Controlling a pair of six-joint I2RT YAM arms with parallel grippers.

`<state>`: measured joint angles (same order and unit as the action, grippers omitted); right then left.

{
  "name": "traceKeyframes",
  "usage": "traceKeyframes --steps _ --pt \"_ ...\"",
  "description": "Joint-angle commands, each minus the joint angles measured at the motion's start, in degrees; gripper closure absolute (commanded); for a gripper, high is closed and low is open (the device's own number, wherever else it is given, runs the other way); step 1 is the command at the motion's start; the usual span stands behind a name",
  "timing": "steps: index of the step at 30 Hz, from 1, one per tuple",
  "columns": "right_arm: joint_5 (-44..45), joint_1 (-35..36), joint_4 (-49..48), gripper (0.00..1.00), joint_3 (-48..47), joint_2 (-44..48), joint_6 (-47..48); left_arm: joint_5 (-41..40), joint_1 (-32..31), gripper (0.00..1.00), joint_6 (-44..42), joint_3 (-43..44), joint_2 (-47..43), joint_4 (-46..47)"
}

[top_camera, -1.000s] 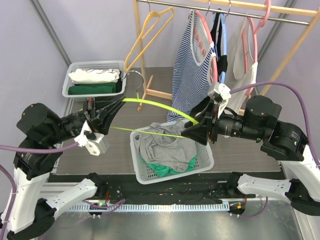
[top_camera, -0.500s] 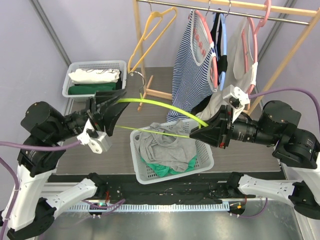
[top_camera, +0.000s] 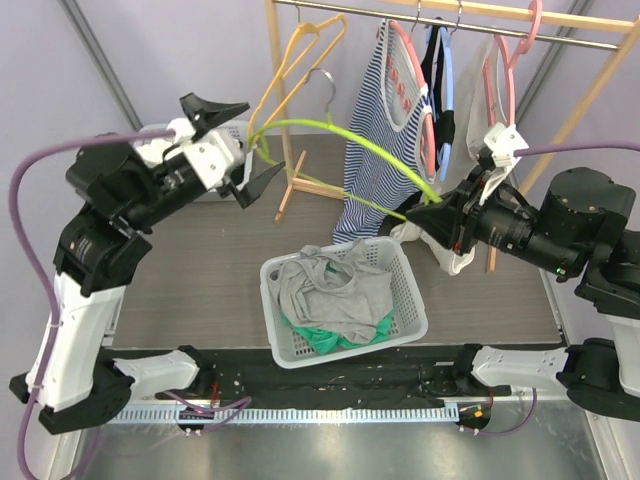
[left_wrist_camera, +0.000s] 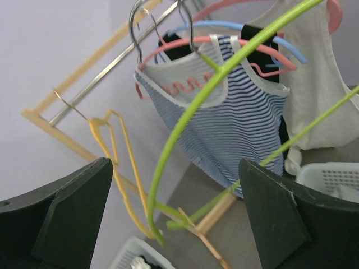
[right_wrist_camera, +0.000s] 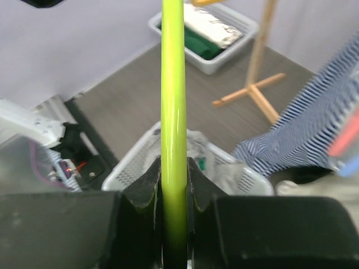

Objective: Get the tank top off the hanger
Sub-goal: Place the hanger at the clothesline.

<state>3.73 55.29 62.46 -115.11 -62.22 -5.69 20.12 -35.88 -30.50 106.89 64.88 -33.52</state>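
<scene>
A bare lime-green hanger (top_camera: 340,135) arcs above the table, and my right gripper (top_camera: 432,215) is shut on its right end. The right wrist view shows the green hanger's bar (right_wrist_camera: 173,84) pinched between the jaws of the right gripper (right_wrist_camera: 173,174). My left gripper (top_camera: 262,138) is raised by the hanger's left end and open. In the left wrist view the left gripper (left_wrist_camera: 174,162) stands wide around the hanger (left_wrist_camera: 185,120) without touching it. A grey tank top (top_camera: 335,290) lies crumpled in the white basket (top_camera: 410,325), off the hanger.
A wooden rack (top_camera: 300,185) at the back holds an empty yellow hanger (top_camera: 290,70), a striped tank top (top_camera: 375,150) on a pink hanger, and black and white garments. A second basket (right_wrist_camera: 207,28) of folded clothes sits at the back left.
My left gripper has opened, let go of the green hanger and risen toward the back. My right gripper has closed on the hanger and carried it up and to the right.
</scene>
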Motion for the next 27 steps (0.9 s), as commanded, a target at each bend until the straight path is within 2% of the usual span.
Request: traceKeyframes --steps 1,6,9,13,19,27 --pt "14.36 0.0 3.19 0.99 -4.59 -1.41 3.58 -6.05 0.19 0.0 12.39 7.95 3.57 -10.68" --pt "23.84 0.0 3.11 0.99 -5.3 -3.26 4.63 -10.17 0.19 0.0 15.03 15.35 8.76 -16.83" --pt "28.94 0.0 1.18 0.99 -6.7 -5.89 5.42 -13.25 0.19 0.0 16.35 24.64 13.33 -22.27" --pt "37.28 0.08 -2.85 0.99 -8.02 -10.89 7.01 -16.42 0.19 0.0 17.32 32.06 18.52 -29.67" --pt "44.6 0.17 -13.04 0.99 -8.29 -14.16 8.24 -18.1 0.19 0.0 18.11 25.66 15.72 -29.15" --pt "48.04 1.23 -19.3 0.99 -11.8 -21.45 9.39 -15.99 0.19 0.0 19.34 18.36 12.11 -25.63"
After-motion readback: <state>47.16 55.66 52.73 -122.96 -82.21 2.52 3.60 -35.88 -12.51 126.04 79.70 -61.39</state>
